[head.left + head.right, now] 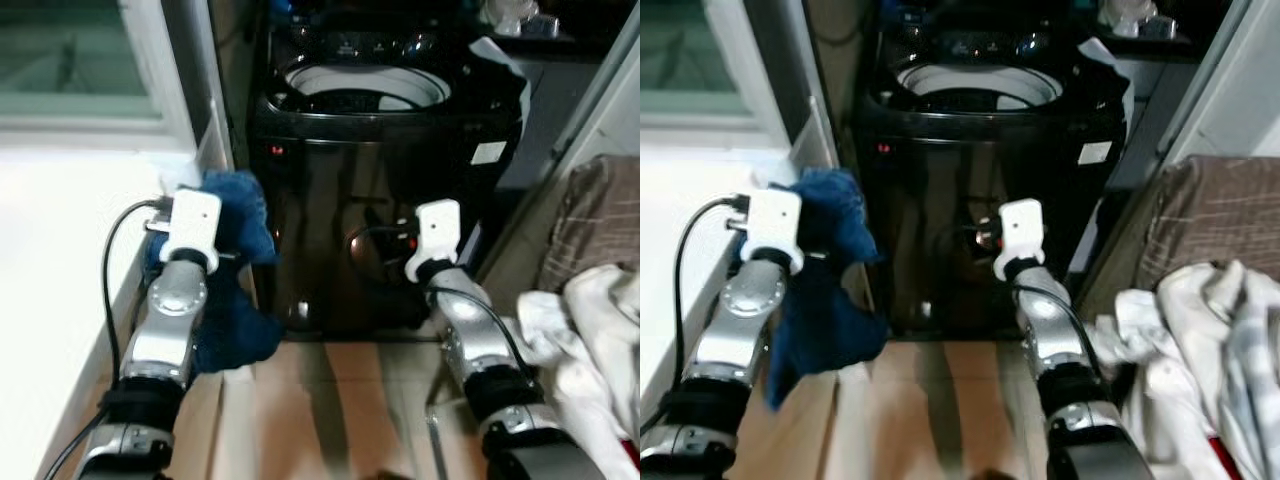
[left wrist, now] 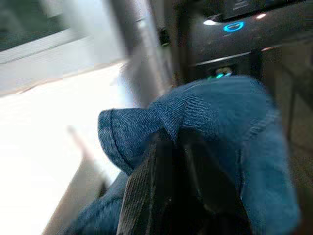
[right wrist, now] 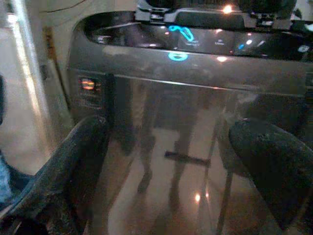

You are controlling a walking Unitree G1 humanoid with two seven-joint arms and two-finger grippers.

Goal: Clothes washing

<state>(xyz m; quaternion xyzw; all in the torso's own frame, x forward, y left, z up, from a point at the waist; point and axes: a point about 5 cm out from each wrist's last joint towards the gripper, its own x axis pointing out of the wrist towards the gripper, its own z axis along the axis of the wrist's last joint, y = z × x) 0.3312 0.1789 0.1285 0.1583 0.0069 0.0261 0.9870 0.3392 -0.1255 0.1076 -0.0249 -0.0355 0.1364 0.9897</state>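
At the left, the left hand [image 2: 171, 147] was clamped on a blue denim garment [image 1: 235, 225], which hung bunched beside a white window ledge [image 1: 60, 230]. In the middle stood a black top-loading washing machine [image 1: 385, 200], lid up, its white drum rim [image 1: 365, 85] exposed. The right hand [image 3: 171, 171] was held before its glossy front, fingers spread wide and empty. Farther right lay a heap of white laundry [image 1: 1200, 340].
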